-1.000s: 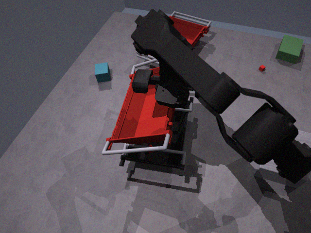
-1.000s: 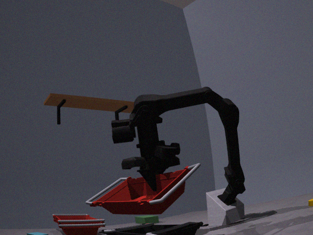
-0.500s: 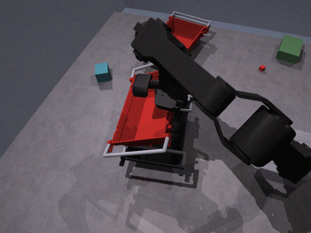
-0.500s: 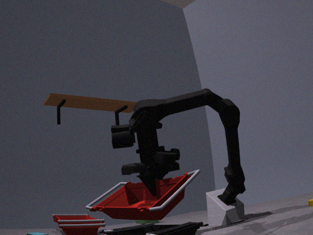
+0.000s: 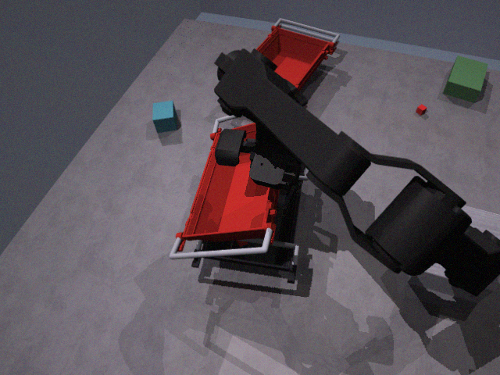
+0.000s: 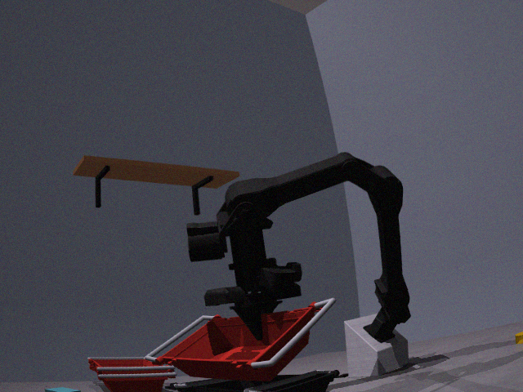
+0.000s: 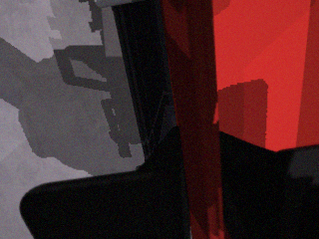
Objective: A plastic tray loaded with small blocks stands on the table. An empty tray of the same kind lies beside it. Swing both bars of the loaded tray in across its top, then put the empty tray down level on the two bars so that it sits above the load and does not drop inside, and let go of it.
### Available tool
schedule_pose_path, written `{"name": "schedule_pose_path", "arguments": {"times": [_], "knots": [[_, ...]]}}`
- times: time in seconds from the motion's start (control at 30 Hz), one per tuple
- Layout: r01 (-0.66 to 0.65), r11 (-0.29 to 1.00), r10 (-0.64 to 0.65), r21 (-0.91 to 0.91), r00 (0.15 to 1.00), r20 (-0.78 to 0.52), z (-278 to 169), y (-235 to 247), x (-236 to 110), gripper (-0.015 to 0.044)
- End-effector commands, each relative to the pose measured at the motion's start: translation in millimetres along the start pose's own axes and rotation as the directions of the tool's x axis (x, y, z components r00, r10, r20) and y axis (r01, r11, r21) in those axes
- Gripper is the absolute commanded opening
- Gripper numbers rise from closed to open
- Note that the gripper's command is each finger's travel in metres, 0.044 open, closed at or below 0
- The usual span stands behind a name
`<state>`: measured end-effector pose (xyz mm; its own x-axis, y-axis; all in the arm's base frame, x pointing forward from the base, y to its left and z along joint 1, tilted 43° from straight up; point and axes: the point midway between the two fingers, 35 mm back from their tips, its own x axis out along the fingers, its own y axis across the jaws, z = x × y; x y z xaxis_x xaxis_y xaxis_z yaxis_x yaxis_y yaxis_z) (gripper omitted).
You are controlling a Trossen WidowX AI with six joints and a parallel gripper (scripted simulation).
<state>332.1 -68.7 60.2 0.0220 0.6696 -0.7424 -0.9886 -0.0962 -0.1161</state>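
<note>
My gripper (image 6: 257, 333) (image 7: 186, 132) is shut on the long side wall of an empty red tray (image 5: 230, 201) (image 6: 203, 349) (image 7: 259, 50). The tray hangs tilted in the air, its right end higher in the exterior view. Its white wire bars (image 5: 219, 251) (image 6: 295, 333) are swung out over its ends. Just below it a black tray (image 5: 288, 226) (image 6: 274, 381) lies on the table; its load is hidden. A second red tray (image 5: 291, 60) (image 6: 127, 377) stands further back, with its wire bars (image 5: 306, 29) (image 6: 135, 367) swung out at its ends.
A teal cube (image 5: 164, 116) stands left of the trays. A green block (image 5: 466, 77) and a small red cube (image 5: 421, 108) lie at the far right. A wooden shelf (image 6: 156, 171) hangs on the wall. The arm's grey base block (image 6: 373, 345) stands at the right.
</note>
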Motion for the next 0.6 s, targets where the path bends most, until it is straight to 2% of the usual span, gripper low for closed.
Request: {"name": "schedule_pose_path", "arguments": {"times": [0.0, 0.57], "knots": [[0.022, 1.000, -0.022, 0.003, 1.000, -0.001, 0.1, -0.8, 0.7, 0.0000], [0.022, 1.000, -0.022, 0.003, 1.000, 0.000, 0.0, 5.9, 13.9, 0.0000]]}}
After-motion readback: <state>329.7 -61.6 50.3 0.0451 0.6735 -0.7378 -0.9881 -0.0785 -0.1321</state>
